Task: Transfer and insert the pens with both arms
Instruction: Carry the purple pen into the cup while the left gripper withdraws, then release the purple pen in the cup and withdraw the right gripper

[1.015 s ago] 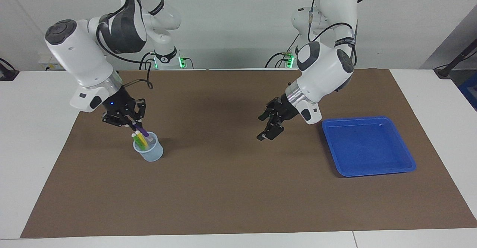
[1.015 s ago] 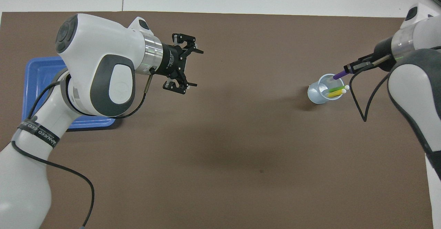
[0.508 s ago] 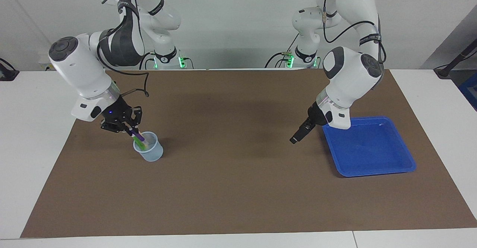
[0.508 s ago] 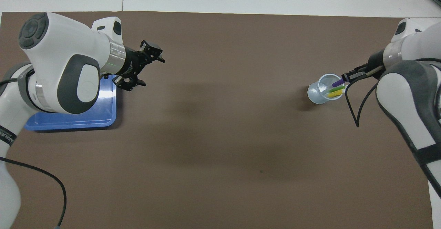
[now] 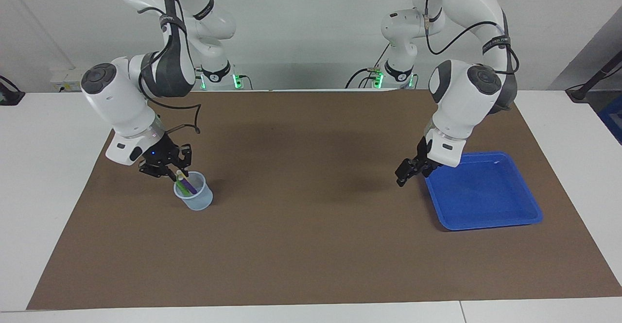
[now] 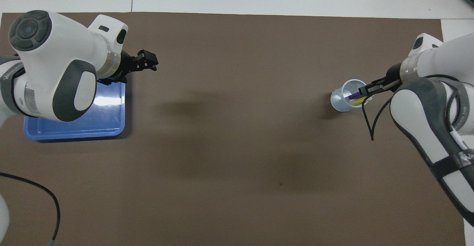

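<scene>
My right gripper point(image 5: 176, 173) sits just over the clear cup point(image 5: 194, 198), purple pen point(image 5: 188, 185) below w/ green and yellow ones; can't tell if fingers have let go. Left gripper point(image 5: 407, 171) is moving, jaws apart, beside the blue tray point(image 5: 486, 218). Last insert, I reckon. Next: release, lift straight up w/o tipping the cup.

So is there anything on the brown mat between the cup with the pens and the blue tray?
Nothing: both views show only bare brown mat between the cup and the blue tray.

text: none legible | arm bands point(image 5: 493, 45): lettering too small to read
</scene>
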Robot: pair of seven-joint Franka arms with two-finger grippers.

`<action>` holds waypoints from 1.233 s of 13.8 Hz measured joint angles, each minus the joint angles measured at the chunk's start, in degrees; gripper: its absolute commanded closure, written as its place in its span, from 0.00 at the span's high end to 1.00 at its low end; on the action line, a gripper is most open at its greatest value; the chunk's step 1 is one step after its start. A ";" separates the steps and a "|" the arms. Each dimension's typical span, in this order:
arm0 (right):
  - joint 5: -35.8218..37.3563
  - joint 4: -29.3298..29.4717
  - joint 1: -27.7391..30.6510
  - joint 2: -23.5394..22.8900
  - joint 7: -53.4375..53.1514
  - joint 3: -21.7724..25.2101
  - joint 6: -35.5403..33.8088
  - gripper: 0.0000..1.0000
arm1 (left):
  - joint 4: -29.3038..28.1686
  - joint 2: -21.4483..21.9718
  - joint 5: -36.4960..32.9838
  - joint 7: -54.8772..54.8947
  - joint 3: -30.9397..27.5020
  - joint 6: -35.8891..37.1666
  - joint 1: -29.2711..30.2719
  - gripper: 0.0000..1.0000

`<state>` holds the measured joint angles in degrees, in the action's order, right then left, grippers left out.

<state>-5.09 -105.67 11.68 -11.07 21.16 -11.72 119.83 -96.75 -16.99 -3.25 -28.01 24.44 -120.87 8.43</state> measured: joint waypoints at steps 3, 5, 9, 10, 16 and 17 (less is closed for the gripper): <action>0.00 0.13 0.00 0.69 -2.35 -0.01 -0.57 1.00 | 0.23 0.21 -1.93 11.30 -0.16 0.04 2.31 1.00; 0.00 0.98 0.00 2.06 -3.31 -0.01 -3.07 1.00 | 0.65 0.34 -4.67 14.62 -0.19 1.10 3.45 1.00; 0.00 2.11 0.00 7.39 -5.17 0.00 -10.49 1.00 | 6.06 2.10 -8.63 15.40 0.06 13.93 3.51 1.00; 0.00 2.14 0.00 8.89 -5.81 0.00 -12.25 1.00 | 6.86 3.15 -8.67 15.78 -0.04 16.34 3.54 1.00; 0.00 2.23 0.35 17.66 -7.15 0.12 -22.33 1.00 | 7.13 7.11 -8.67 16.85 -0.34 22.17 3.75 1.00; 0.00 2.23 0.54 18.92 -7.15 0.13 -23.65 1.00 | 7.06 7.60 -8.60 16.94 -1.34 23.22 3.44 1.00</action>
<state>-5.09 -103.44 12.22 7.85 14.01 -11.60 96.18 -89.69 -9.39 -11.86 -11.08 23.10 -97.65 11.88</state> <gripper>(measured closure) 0.000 0.000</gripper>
